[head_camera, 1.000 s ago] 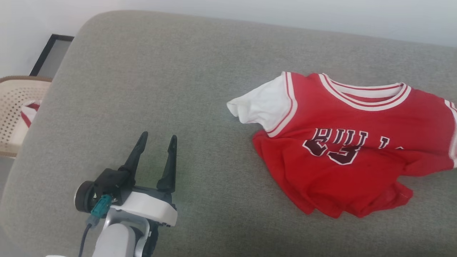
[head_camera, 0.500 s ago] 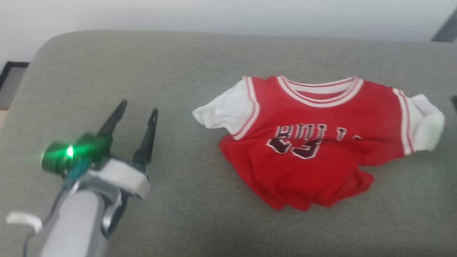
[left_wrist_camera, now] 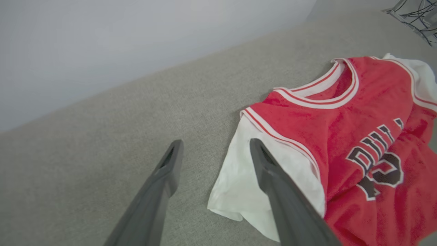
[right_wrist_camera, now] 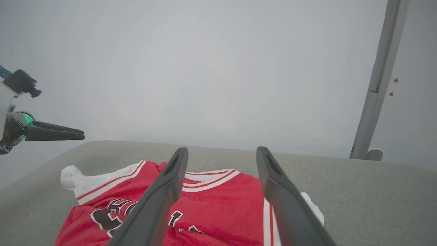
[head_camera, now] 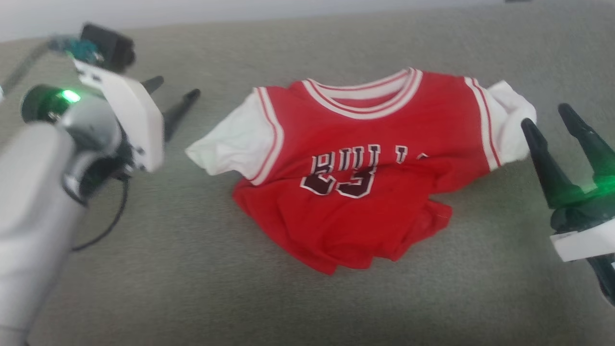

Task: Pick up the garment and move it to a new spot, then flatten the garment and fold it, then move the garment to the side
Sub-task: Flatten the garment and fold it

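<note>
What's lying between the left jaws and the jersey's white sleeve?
Nothing: the head view shows bare grey cushion between the left jaws and the garment's white sleeve.

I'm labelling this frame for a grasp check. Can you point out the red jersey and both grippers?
red jersey (head_camera: 384,125): head view, red chest just below the striped collar.
left gripper (head_camera: 174,88): head view, midway between its fingertips.
right gripper (head_camera: 545,115): head view, midway between its fingertips.

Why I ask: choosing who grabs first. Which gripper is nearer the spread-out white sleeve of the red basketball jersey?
Left. The left gripper hangs open beside that sleeve; the right gripper is across the jersey, by its bunched sleeve.
</note>
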